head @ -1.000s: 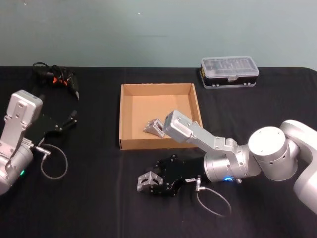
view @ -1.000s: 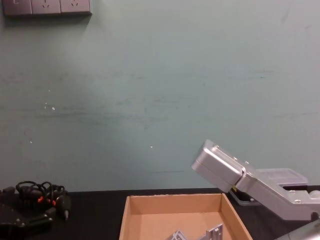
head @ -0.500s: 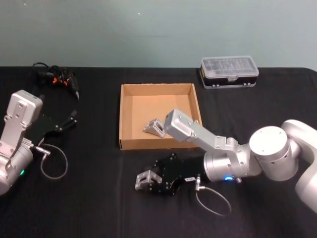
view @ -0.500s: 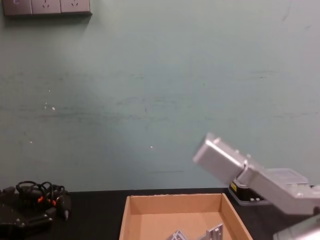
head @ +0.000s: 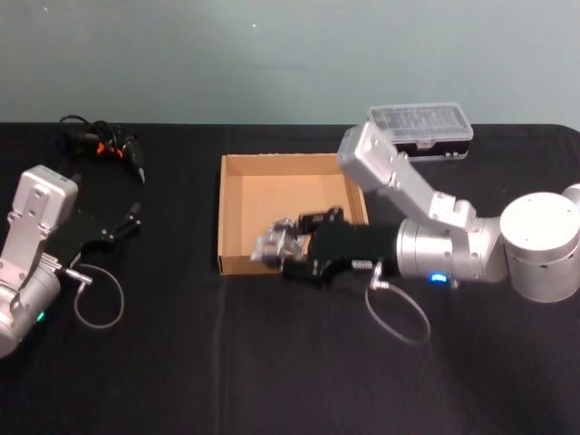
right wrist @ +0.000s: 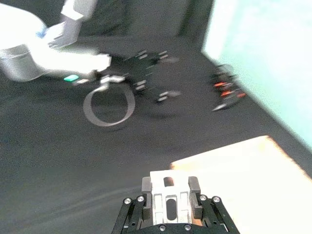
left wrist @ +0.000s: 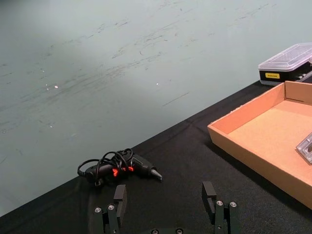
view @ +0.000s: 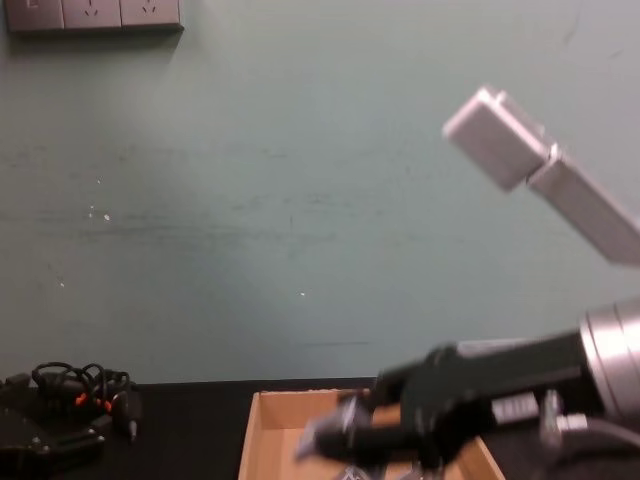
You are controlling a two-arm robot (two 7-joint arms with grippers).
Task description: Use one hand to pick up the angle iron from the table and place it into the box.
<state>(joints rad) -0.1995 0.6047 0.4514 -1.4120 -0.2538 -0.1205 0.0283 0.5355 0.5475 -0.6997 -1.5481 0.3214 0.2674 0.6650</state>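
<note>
Gripping a perforated metal angle iron (head: 270, 243), the right hand (head: 283, 248) is held over the cardboard box (head: 234, 210)'s near wall.

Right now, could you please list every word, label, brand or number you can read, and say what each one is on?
No text can be read in these views.
Plastic case: a small yellow label on its black base, print too small to read.
Wall sockets: faint marks, too blurred to read.
Cardboard box: plain walls, no print.
</note>
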